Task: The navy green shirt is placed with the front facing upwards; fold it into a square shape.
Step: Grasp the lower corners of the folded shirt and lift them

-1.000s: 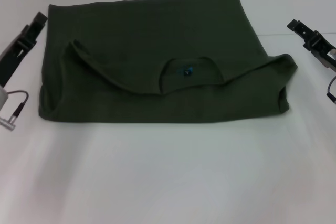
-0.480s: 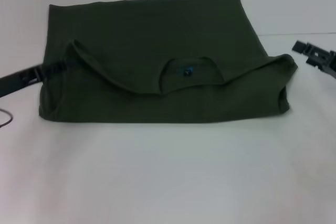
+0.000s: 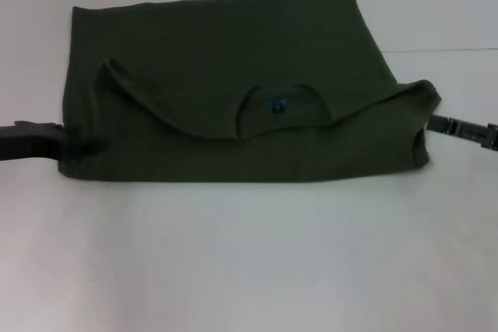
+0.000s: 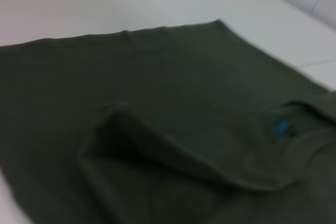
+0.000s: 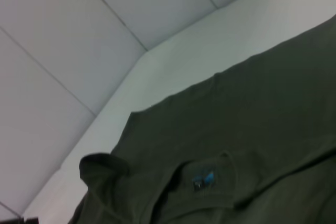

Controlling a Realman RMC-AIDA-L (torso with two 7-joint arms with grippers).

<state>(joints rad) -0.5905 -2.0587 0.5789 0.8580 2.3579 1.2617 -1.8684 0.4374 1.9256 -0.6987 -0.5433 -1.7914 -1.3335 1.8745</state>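
The navy green shirt (image 3: 233, 52) lies on the white table (image 3: 249, 254), folded into a wide band with its plain side up. The collar flap with a small blue label (image 3: 276, 105) lies over the near half, and both sleeve ends are curled inward. My left gripper (image 3: 89, 144) lies low and level at the shirt's near left corner, its tip hovering over the cloth edge. My right gripper (image 3: 433, 122) hovers at the shirt's right edge, below the curled sleeve. The left wrist view shows the shirt (image 4: 157, 87) and its label (image 4: 283, 128) up close. The right wrist view shows the shirt (image 5: 252, 129) from the other side.
Bare white tabletop stretches in front of the shirt toward me. A seam line (image 3: 443, 50) crosses the table at the far right. Pale wall panels (image 5: 79, 35) rise behind the table in the right wrist view.
The left arm has swung down and the right arm has moved level from beside the shirt's far corners to its near side edges. The shirt itself has not moved.
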